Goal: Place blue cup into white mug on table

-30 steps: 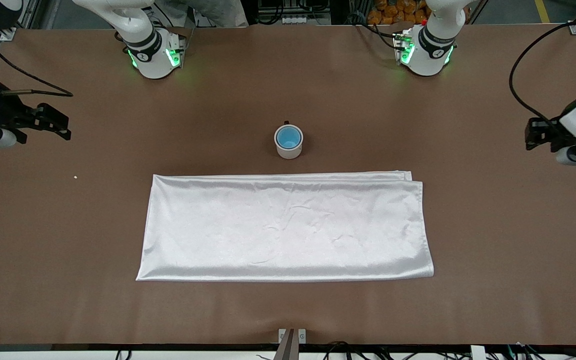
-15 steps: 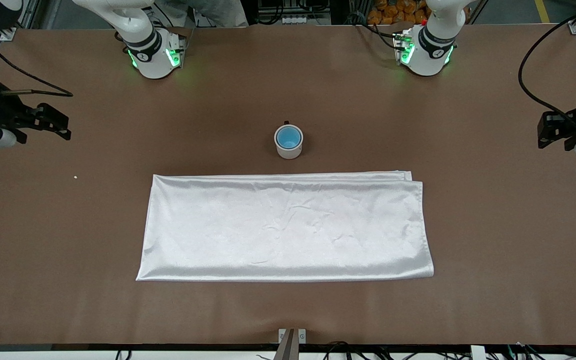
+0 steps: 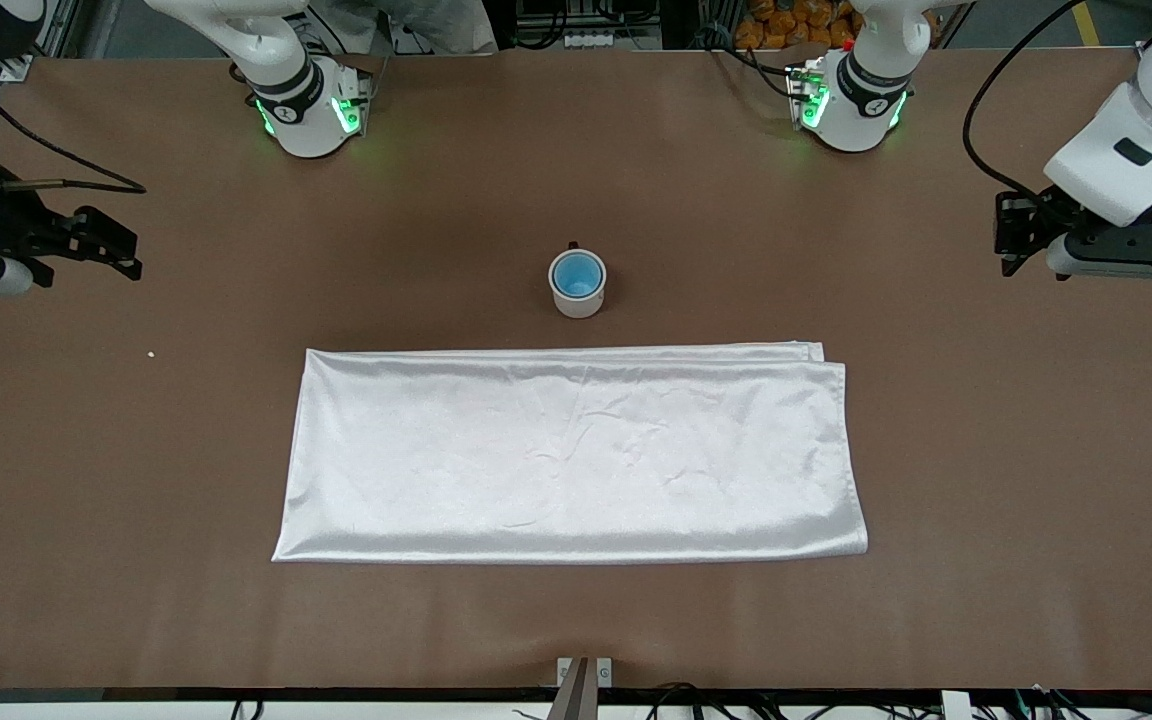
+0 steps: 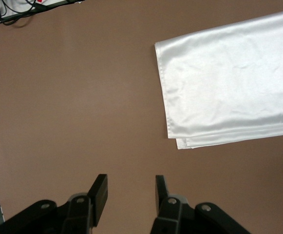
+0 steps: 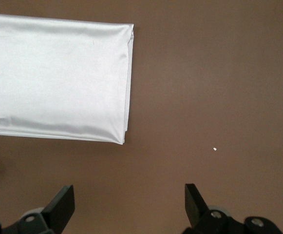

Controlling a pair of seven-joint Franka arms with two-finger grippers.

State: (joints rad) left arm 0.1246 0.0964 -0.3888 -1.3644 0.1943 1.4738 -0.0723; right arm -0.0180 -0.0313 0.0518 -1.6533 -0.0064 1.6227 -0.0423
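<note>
The blue cup [image 3: 577, 275] sits upright inside the white mug [image 3: 577, 303], which stands on the brown table [image 3: 986, 450] near its middle, with the black handle pointing toward the robots' bases. My left gripper [image 3: 1006, 236] hangs open and empty over bare table at the left arm's end, well away from the mug. In the left wrist view it [image 4: 130, 194] shows only brown table between its fingers. My right gripper [image 3: 128, 254] waits open and empty over bare table at the right arm's end; the right wrist view shows it [image 5: 129, 207] spread wide.
A folded white cloth [image 3: 571, 455] lies flat, nearer to the front camera than the mug; it also shows in the left wrist view [image 4: 234, 80] and the right wrist view [image 5: 53, 78]. A tiny white crumb [image 3: 151, 353] lies near the right gripper.
My left gripper has swung back inward and toward the robots' bases, with more of its white wrist now in view. The right arm, mug and cup have not moved.
</note>
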